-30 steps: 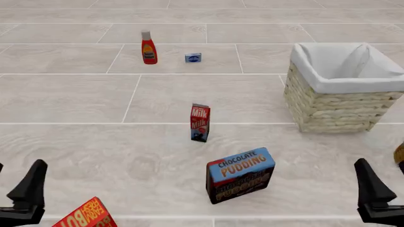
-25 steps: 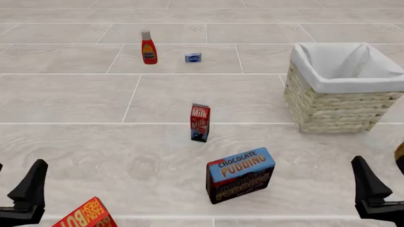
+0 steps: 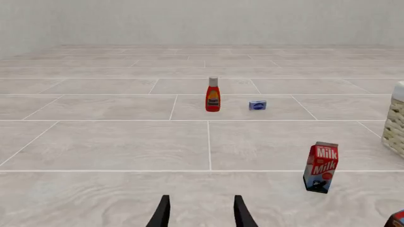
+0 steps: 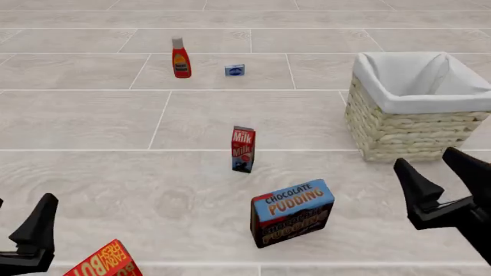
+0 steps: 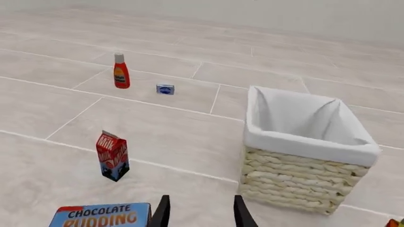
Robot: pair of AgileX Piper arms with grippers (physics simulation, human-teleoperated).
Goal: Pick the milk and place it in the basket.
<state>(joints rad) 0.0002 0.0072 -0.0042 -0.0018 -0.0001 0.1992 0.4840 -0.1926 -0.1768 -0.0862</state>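
The milk (image 4: 242, 149), a small red carton with a dark blue bottom, stands upright mid-floor; it also shows in the left wrist view (image 3: 320, 167) and the right wrist view (image 5: 113, 156). The basket (image 4: 399, 132), cream wicker with white lining, stands at the far right, also seen in the right wrist view (image 5: 296, 182). My left gripper (image 4: 19, 227) is open and empty at the near left, well short of the milk. My right gripper (image 4: 426, 158) is open and empty at the near right, just in front of the basket and to the right of the milk.
A Chocolate Pudding box (image 4: 291, 211) stands just in front of the milk. A red ketchup bottle (image 4: 181, 58) and a small blue box (image 4: 234, 69) stand at the far back. A red-orange box (image 4: 103, 261) lies by my left gripper.
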